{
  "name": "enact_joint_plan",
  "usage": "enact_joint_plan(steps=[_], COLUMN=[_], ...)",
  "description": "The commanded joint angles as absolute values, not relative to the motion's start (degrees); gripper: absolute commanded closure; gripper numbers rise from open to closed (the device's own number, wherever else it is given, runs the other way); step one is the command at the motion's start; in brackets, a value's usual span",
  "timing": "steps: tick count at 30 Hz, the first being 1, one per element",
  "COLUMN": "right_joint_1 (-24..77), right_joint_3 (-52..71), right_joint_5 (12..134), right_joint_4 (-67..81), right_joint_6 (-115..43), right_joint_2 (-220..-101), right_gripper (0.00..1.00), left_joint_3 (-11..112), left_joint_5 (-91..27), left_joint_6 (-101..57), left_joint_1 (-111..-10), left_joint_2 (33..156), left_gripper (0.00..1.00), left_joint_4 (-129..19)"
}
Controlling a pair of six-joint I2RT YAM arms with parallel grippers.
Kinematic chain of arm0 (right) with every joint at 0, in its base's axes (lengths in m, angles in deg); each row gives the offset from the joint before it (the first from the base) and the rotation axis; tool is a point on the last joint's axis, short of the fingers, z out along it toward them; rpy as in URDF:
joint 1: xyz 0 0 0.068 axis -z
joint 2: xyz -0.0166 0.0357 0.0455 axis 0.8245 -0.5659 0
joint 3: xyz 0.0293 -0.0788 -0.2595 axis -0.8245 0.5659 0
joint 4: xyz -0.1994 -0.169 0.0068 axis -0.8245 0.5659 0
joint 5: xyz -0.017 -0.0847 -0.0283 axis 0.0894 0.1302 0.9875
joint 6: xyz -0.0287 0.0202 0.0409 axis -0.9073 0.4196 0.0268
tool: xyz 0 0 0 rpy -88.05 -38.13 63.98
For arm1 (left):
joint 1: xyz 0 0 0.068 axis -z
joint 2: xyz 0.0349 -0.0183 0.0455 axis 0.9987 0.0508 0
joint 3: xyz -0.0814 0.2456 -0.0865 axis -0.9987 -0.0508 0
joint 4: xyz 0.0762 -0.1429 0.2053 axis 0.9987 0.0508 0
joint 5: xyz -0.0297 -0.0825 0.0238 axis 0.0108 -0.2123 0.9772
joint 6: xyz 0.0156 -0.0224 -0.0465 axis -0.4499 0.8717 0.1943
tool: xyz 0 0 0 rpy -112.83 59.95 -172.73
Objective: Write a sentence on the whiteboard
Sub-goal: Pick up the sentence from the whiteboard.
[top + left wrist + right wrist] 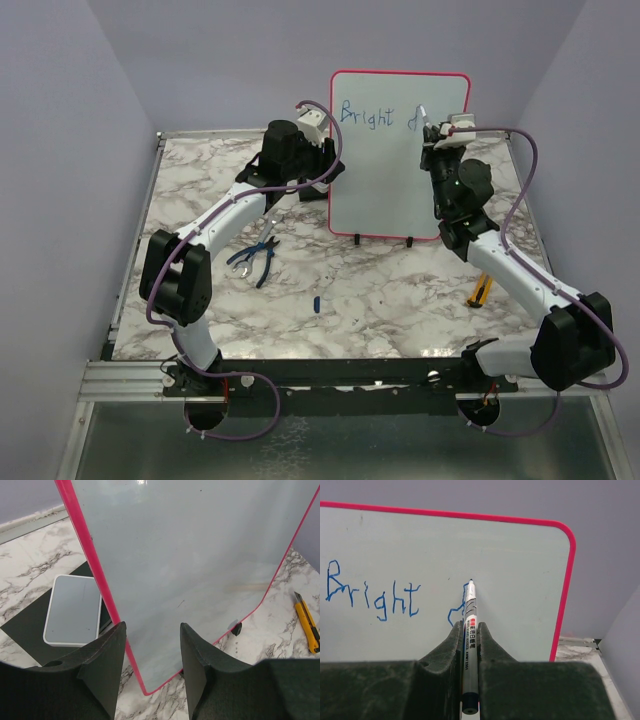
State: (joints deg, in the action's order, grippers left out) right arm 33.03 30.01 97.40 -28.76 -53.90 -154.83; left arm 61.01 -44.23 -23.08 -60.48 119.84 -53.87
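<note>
The whiteboard [395,170] stands upright at the back middle of the table on small black feet. Blue writing [365,113] along its top reads "Bright" [375,597] plus one partly drawn letter [455,612]. My right gripper [437,130] is shut on a grey marker [470,605], whose tip touches the board at that letter. My left gripper [322,165] is open at the board's lower left. In the left wrist view its fingers [107,665] straddle the red-pink frame [107,600] without clamping it.
A white-rimmed flat grey plate on a black pad lies just left of the board. A yellow utility knife [482,290] lies at the right, also in the left wrist view [307,625]. Blue-handled pliers [255,260] and a small blue cap [317,302] lie on the marble table.
</note>
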Motion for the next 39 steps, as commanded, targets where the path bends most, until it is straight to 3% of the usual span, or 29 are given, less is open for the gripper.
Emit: enact_joint_plan(steps=[1,39], right_joint_1=[33.39,33.47], right_joint_3=[28.34,35.63], right_joint_5=[97.99,98.45], right_joint_4=[-29.66,-27.82], right_joint_6=[-54.61,-50.11], right_joint_2=[-155.28,-153.31], right_gripper=[0.99,0.99], left_joint_3=[61.37,61.46], left_joint_5=[-45.31,-45.51], left_joint_6=[-23.04,-22.91], left_joint_1=[-60.36,-60.37], left_joint_2=[118.14,117.88], left_gripper=[0.51,0.52], left_joint_4=[-54.13,-54.13])
